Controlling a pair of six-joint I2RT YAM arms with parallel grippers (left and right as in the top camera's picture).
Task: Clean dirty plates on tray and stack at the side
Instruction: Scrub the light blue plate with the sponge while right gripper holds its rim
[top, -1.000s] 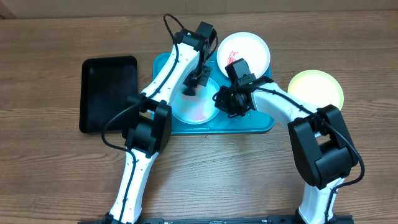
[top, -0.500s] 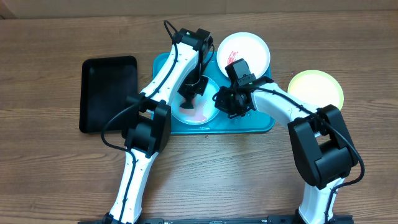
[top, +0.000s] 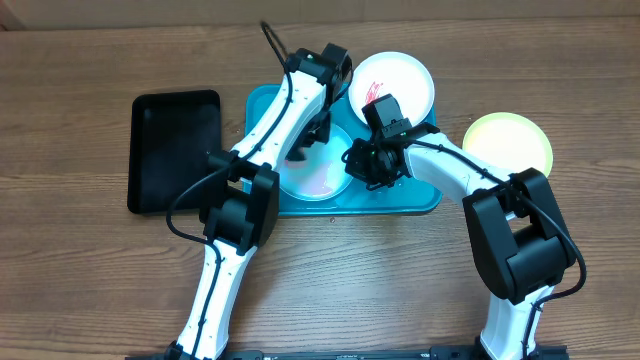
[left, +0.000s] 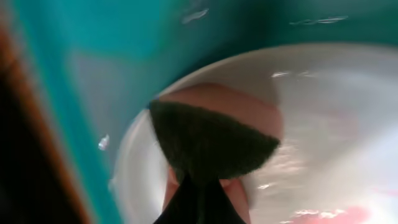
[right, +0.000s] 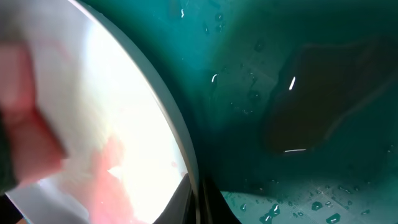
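Note:
The pale mint plate (top: 320, 178) with a red smear lies on the turquoise tray (top: 400, 197). My left gripper (top: 303, 150) is shut on a dark-faced pink sponge (left: 211, 143) and presses it on the plate's left part (left: 329, 112). My right gripper (top: 356, 160) is shut on the plate's right rim (right: 180, 143), one finger on each side of it. The white plate (top: 395, 85) with red smears sits at the tray's back edge. The yellow-green plate (top: 507, 143) lies on the table at the right.
A black rectangular tray (top: 172, 150) lies left of the turquoise tray. Water drops dot the tray floor (right: 298, 74) in the right wrist view. Both arms cross over the tray.
My left gripper has slid the sponge leftward and toward the front over the mint plate, then a little back. My right gripper has held still on the rim.

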